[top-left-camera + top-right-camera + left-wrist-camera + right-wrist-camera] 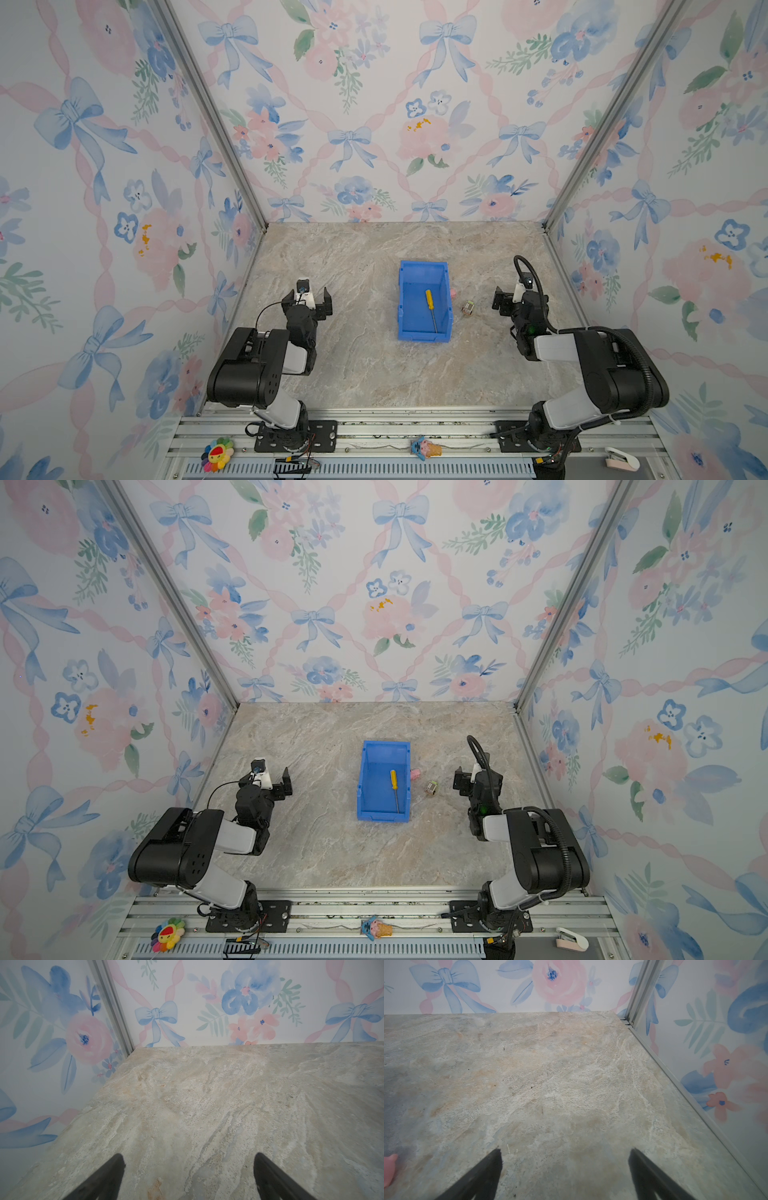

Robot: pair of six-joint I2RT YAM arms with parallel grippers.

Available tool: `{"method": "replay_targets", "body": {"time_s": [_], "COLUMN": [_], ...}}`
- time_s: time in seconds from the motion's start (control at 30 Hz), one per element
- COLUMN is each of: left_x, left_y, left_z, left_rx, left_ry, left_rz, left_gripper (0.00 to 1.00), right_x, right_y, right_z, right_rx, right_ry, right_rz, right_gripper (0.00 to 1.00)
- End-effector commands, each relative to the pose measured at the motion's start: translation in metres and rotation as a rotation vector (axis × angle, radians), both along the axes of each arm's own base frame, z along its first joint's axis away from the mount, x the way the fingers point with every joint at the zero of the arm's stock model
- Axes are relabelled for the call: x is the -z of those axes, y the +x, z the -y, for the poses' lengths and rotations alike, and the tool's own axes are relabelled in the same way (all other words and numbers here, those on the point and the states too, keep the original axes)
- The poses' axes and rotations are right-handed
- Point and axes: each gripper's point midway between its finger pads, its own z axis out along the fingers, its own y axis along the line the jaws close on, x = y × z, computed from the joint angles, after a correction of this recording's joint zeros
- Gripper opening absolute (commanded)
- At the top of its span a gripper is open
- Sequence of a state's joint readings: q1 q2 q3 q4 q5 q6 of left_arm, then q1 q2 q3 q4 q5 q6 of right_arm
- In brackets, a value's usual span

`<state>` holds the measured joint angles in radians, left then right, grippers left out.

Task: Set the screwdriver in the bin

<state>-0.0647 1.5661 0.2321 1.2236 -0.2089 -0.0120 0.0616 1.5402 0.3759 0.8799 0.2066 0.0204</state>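
Observation:
The blue bin [423, 269] [384, 748] stands on the marble table, a little right of centre, in both top views. Inside it lies the screwdriver [430, 305] [394, 782], flat on the bin's floor, its yellow handle toward the back wall and its thin shaft toward the front lip. My left gripper [308, 294] [189, 1156] hovers left of the bin, open, with only bare table between its fingers. My right gripper [517, 293] [565, 1150] is to the right of the bin, also open and empty. Neither wrist view shows the bin or the screwdriver.
A small pink object [453, 292] [389, 1167] sits against the bin's right wall, and a small cube-like object [468, 308] lies between the bin and my right gripper. Floral walls enclose three sides. A flower toy [217, 454] and an ice-cream toy [424, 448] lie on the front rail.

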Motion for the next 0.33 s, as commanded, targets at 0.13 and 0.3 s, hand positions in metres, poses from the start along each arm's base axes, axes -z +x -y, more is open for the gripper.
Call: {"method": "replay_targets", "body": {"time_s": [0.13, 0.3], "left_x": [0.0000, -0.0002], "left_y": [0.0010, 0.0006], "left_z": [-0.0021, -0.0023], "left_rx": [-0.014, -0.015], "left_ry": [-0.017, -0.018], "left_rz": [0.001, 0.002], "left_gripper": [0.98, 0.98], "right_x": [-0.0084, -0.0082], "right_y": [0.0067, 0.0066], "right_z": [-0.0018, -0.0014], "right_rx": [0.000, 0.001], "right_ry": [-0.010, -0.010], "right_rz": [0.030, 0.029], "right_gripper": [0.97, 0.97]}}
